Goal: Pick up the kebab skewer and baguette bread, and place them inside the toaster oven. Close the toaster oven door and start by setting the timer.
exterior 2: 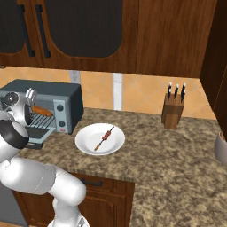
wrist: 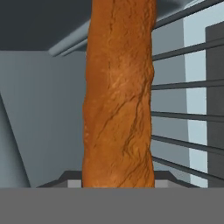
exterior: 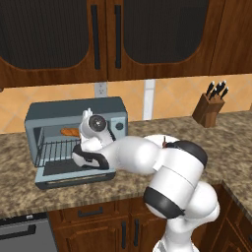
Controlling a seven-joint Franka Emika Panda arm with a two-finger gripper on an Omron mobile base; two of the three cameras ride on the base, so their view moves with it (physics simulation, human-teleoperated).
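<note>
The blue-grey toaster oven [exterior: 74, 110] [exterior 2: 48, 91] stands on the counter with its door [exterior: 74, 179] folded down flat. My gripper [exterior: 80, 132] reaches into the oven's mouth, shut on the orange-brown baguette bread [exterior: 69, 131] [exterior 2: 42, 111]. The loaf lies level just above the wire rack [exterior: 56, 147]. In the hand view the baguette [wrist: 118, 100] runs up the middle and passes between my fingertips, with rack bars [wrist: 188, 113] to its right. The kebab skewer [exterior 2: 104, 138] lies on a white plate [exterior 2: 84, 142] right of the oven.
Two round knobs [exterior 2: 60, 107] sit on the oven's right panel. A wooden knife block [exterior: 209, 109] [exterior 2: 173, 111] stands by the back wall to the right. Dark wall cabinets [exterior: 113, 34] hang above the counter. A grey vessel [exterior 2: 221, 148] shows at the far right edge.
</note>
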